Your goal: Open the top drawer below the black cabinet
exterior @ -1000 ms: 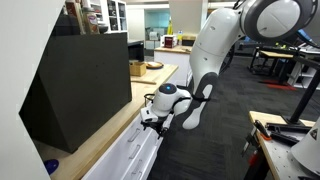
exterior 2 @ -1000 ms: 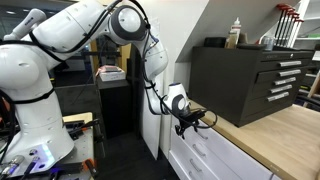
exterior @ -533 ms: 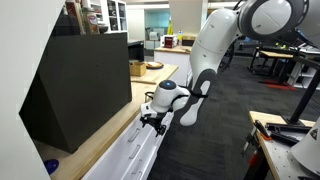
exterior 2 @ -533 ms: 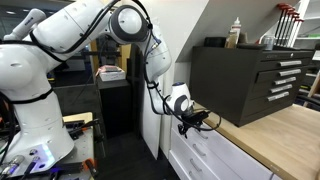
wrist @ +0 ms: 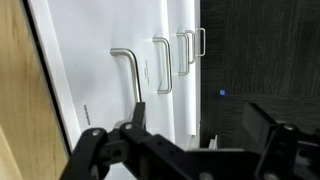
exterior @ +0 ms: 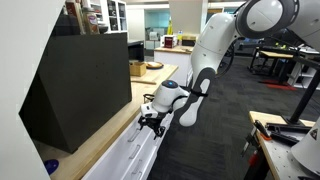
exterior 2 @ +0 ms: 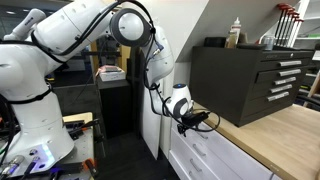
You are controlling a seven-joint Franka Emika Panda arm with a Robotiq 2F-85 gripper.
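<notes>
The black cabinet stands on a wooden counter; it also shows in an exterior view. Below the counter edge is the white top drawer, also seen from the other side. In the wrist view its front carries a slim metal handle, with the lower drawers' handles beyond it. No wood-toned inside shows. My gripper hovers just in front of the drawer's top edge. In the wrist view the gripper is open and empty, short of the handle.
A small brown cardboard box sits on the counter behind the black cabinet. Bottles stand on top of the cabinet. A small blue object lies on the counter. A workbench stands across the dark carpet.
The gripper has shifted slightly at the same height by the drawer front. The drawer has not visibly moved.
</notes>
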